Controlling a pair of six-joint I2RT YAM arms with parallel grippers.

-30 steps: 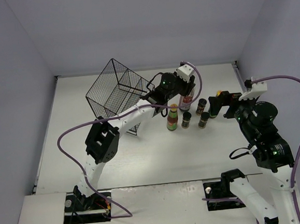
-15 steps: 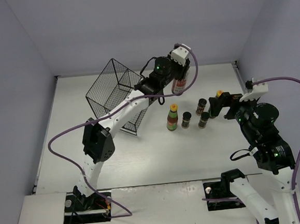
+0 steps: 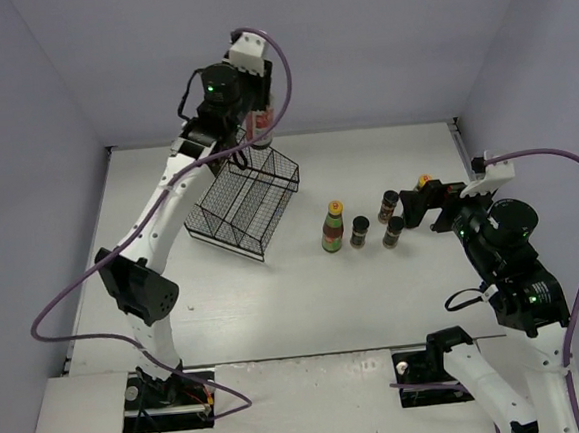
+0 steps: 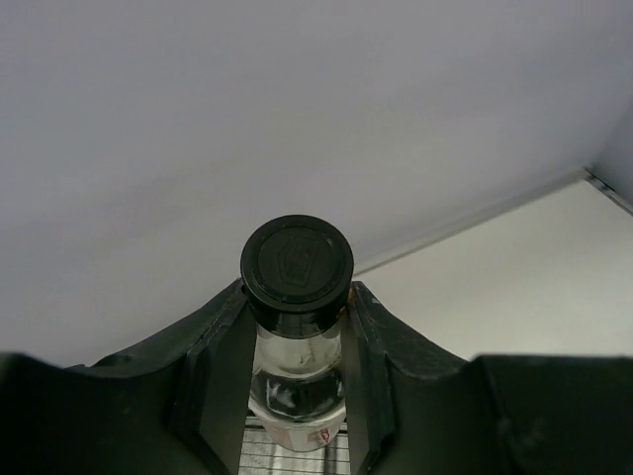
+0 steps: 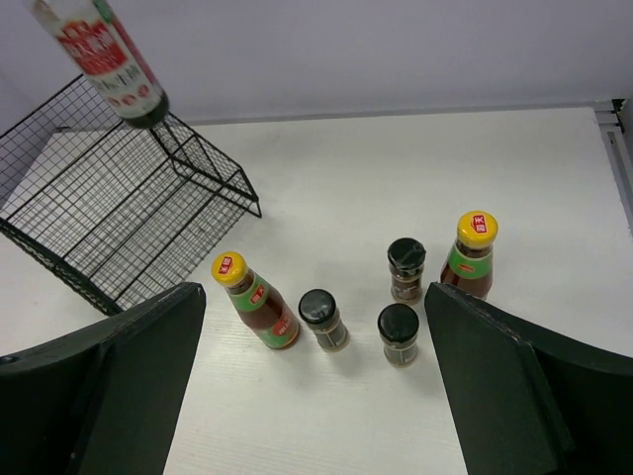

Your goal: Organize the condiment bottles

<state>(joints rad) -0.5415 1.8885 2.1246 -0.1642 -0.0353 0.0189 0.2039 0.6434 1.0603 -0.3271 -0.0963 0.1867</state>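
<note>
My left gripper [image 4: 297, 332] is clamped on the neck of the tall clear glass bottle with a black cap and red label [image 4: 297, 265], one finger on each side just under the cap. From overhead, that arm is raised high at the far side of the white table [image 3: 275, 288]. The bottle hangs tilted, base down, over the far corner of the black wire basket [image 3: 243, 195], which stands upright on the table. The base sits close to the wire there, and I cannot tell if the two touch.

My right gripper [image 5: 312, 396] is spread wide and holds nothing. It hovers above the table at the right of the remaining bottles, which all stand upright and apart from one another to the right of the basket. One yellow-capped sauce bottle with a red and green label [image 5: 255, 300] is at the left of the group and a second yellow-capped sauce bottle [image 5: 470, 254] at the right. Between them are three short dark jars with black caps [image 5: 322, 319], two nearer me and one behind.
</note>
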